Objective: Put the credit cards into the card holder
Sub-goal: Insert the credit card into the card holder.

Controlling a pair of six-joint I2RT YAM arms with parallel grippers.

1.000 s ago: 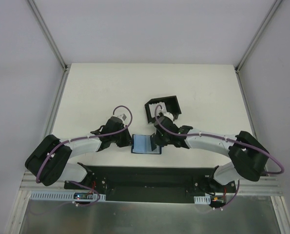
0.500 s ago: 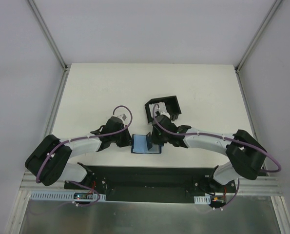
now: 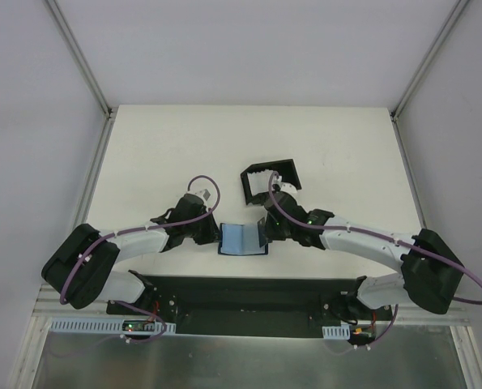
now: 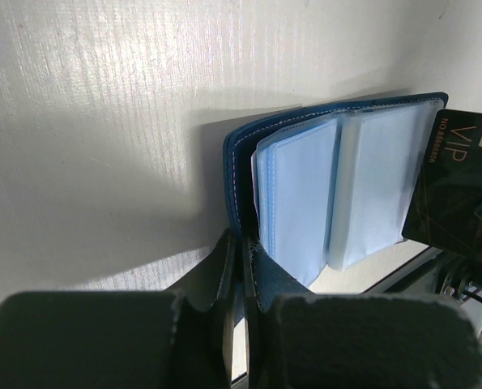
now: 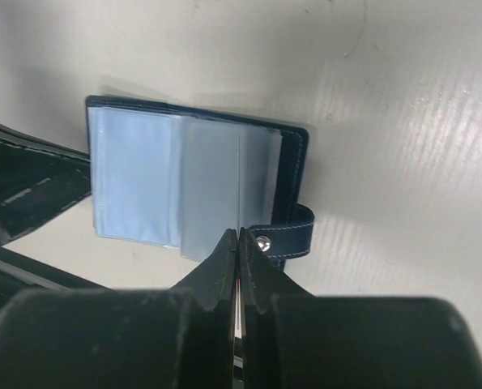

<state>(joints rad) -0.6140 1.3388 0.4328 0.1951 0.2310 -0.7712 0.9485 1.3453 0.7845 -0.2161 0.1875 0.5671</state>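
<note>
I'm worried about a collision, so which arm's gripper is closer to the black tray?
Right. The right gripper sits just below the black tray in the top view, pinching a card over the wallet; the left gripper clamps the wallet's left edge, farther off.

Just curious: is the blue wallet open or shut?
Open. The card holder lies spread, its pale plastic sleeves facing up and its snap tab unfastened.

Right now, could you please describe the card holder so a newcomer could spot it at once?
On the white table, look between the left gripper and the right gripper: the card holder lies open there. Unlike the black walled tray behind it, it is navy with pale blue sleeves.
</note>
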